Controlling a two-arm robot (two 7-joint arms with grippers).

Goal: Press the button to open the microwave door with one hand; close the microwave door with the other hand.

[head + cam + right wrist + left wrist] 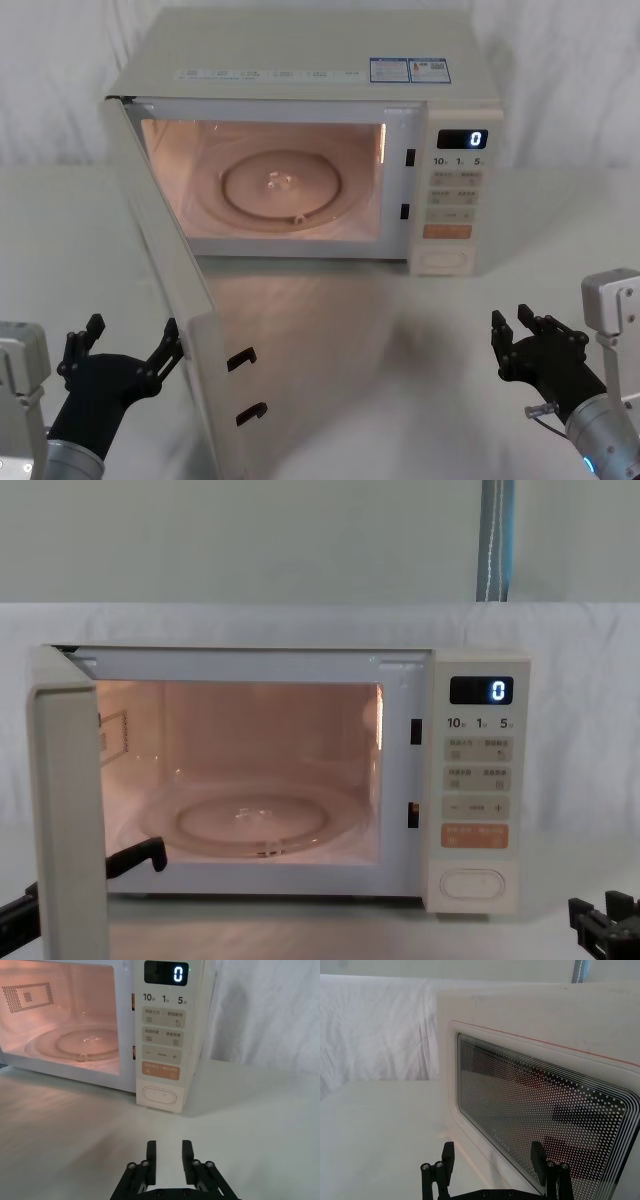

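Swinging wide toward the table's front edge, the microwave door (165, 290) stands open on its left hinge. The left gripper (130, 350), fingers spread apart, sits just outside the door's free edge. The right gripper (169, 1160), fingers slightly apart, hovers over bare table well short of the button (161, 1095).

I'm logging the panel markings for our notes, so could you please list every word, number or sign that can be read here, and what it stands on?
"0": lit digit on the display of the microwave.
"10", "1", "5": printed row beneath the display; the small characters after them are too small to read.
"−" and "+": on a beige key.
Keypad captions, orange button text, top stickers, and the faint logo on the microwave door: unreadable.
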